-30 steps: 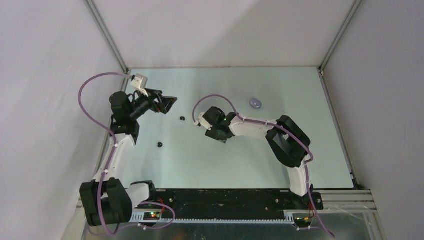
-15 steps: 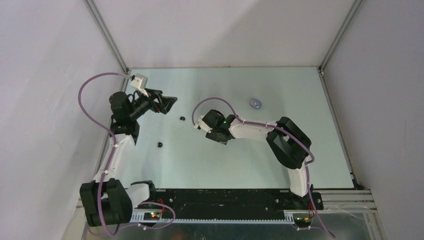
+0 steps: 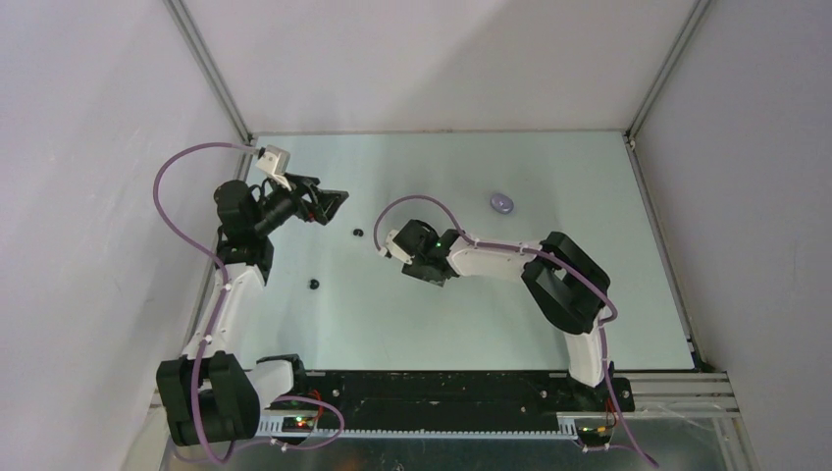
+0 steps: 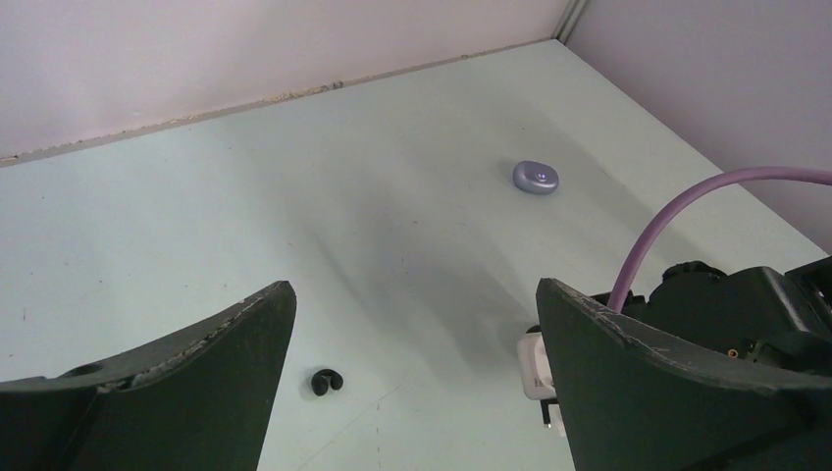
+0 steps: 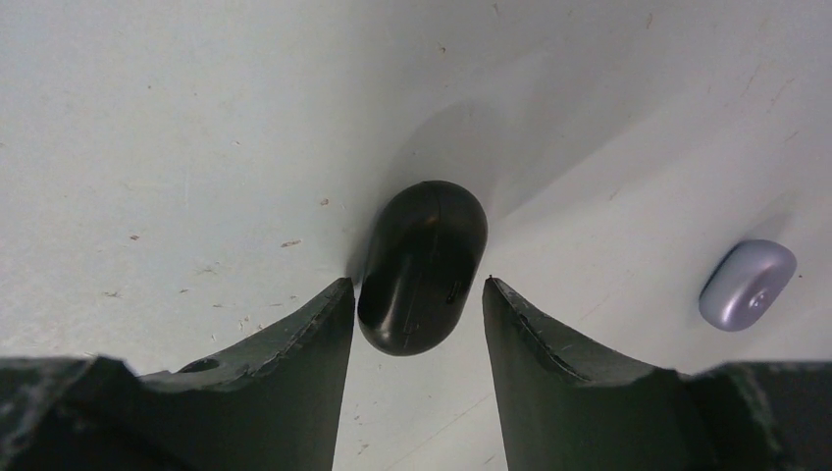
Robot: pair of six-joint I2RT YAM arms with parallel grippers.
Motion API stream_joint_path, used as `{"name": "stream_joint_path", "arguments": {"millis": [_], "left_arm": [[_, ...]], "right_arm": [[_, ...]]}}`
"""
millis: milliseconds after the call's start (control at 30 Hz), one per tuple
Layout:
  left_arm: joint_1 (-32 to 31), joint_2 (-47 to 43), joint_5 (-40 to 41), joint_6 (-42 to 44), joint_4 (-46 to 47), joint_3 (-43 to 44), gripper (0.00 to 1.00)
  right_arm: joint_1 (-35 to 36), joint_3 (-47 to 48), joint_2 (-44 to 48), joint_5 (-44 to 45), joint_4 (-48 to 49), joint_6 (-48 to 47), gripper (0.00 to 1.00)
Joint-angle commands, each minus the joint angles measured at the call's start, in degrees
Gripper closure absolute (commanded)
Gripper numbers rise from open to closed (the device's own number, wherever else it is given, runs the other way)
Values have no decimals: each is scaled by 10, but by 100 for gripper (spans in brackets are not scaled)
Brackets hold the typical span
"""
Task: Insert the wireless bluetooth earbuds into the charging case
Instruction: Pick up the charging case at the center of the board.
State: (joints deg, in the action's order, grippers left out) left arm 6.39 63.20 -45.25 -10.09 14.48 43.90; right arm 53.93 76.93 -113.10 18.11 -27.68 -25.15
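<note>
at the left, the left claw hangs over the bench with its jaws spread wide and nothing between them. from overhead we see two buds lying apart: the far black earbud just right of that claw, and the near black earbud closer to the arm bases. the left wrist view catches only the far one, low between its own fingers.

toward the middle, the overhead view hides the right claw under its own wrist. only the right wrist view shows it: jaws narrow, straddling the black case, which lies flat and shut on the bench. one finger sits right at the case's edge; a sliver of bench shows beside the other.

furthest right, well apart, lies the purple case, visible in all three views.
</note>
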Motion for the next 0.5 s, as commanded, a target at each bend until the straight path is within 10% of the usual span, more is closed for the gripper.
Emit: {"name": "stream_joint_path", "arguments": {"millis": [0,467], "left_arm": [[-1,-15,-9,-3,17,-4,1],[-1,-18,-11,-1,15,-3,1]], "right_arm": [[10,-6,40,25,22,-3,44],[31,-8,26,15,6,-1,52]]}}
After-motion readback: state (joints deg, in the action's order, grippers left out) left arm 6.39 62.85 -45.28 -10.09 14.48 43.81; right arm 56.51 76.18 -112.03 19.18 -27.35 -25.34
